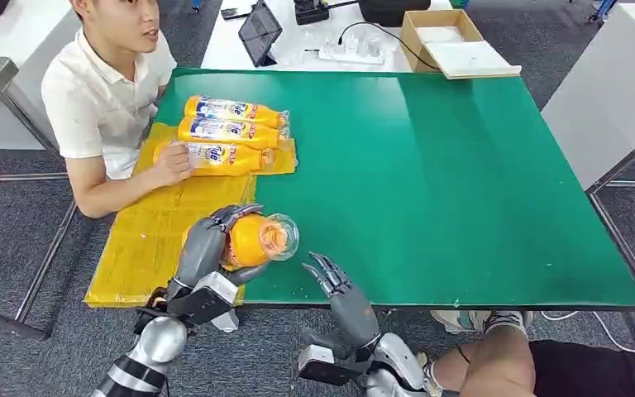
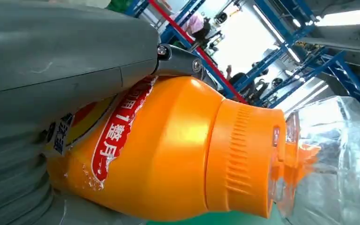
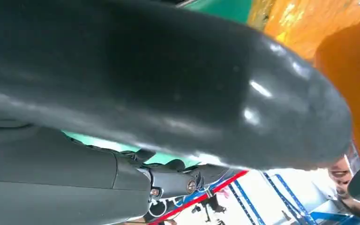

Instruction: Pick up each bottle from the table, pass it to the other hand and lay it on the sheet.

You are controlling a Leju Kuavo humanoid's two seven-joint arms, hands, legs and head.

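1. Item in hand: orange detergent bottle, gripped around its body by my left hand. It sits above the near edge of the green table, right where the yellow sheet ends.
2. Long axis: tilted, with the clear cap pointing up and toward my right side and the base sticking out beyond the left palm. The left wrist view confirms the cap end sticks out free of the fingers.
3. Right hand: empty, fingers spread and curled slightly, just beside the cap end but apart from the bottle. I judge the handover done, or else this hand is closest for a re-grip.
4. Governing relation: the sheet lies to the left of the bottle and under the left arm, so I judge the left hand is the one to carry it there.
5. Stock already laid: three matching bottles lie side by side at the sheet's far end, caps toward the table's middle.
6. Caution: a person's hand rests on the nearest laid bottle; the free sheet lies nearer me.
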